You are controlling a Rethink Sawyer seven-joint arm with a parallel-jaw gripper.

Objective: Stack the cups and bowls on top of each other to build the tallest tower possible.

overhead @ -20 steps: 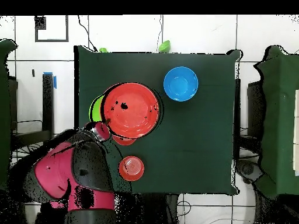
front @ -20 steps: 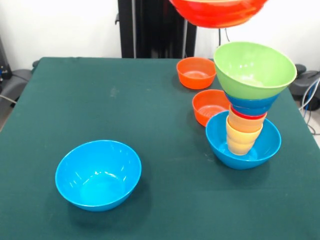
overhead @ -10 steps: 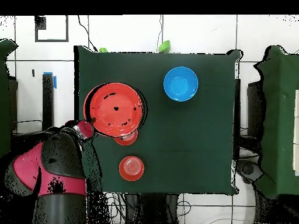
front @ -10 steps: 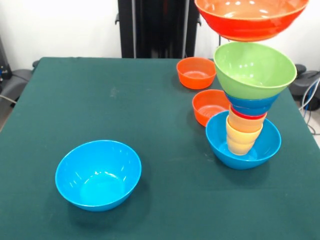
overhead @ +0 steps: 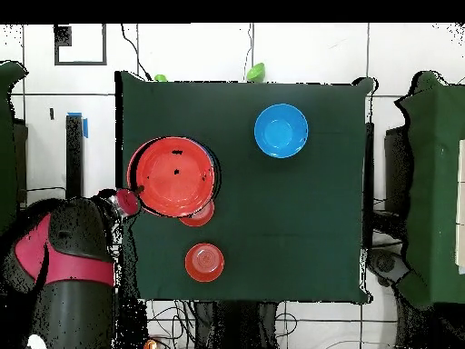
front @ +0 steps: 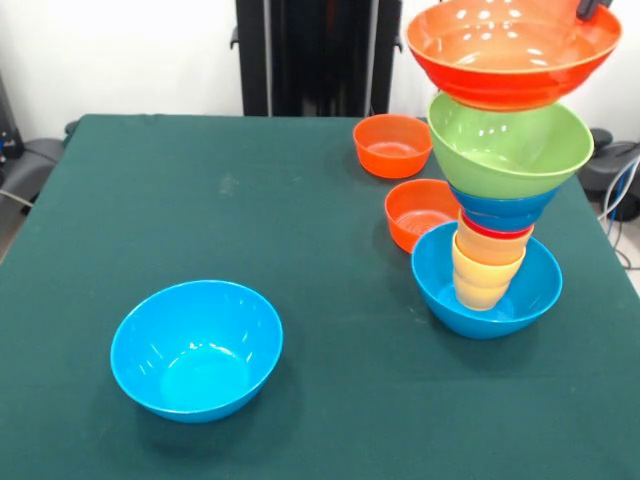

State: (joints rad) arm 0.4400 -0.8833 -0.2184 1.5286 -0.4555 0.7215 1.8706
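Gripper (front: 590, 8), barely visible at upper right, touches the large glossy orange plastic bowl's (front: 510, 50) rim; whether spread or pinching, I cannot tell. No writing is readable.

Lg orange bowl (overhead: 173, 176) held above tower, w/ arm (overhead: 77, 250) beside; blue bowl (overhead: 281, 130) well apart.

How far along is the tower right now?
Mostly built: the tower runs from the light-blue base bowl through cups up to the green bowl. In hand: the large orange bowl hovers above the tower. Left: the other light-blue bowl and two small orange bowls.
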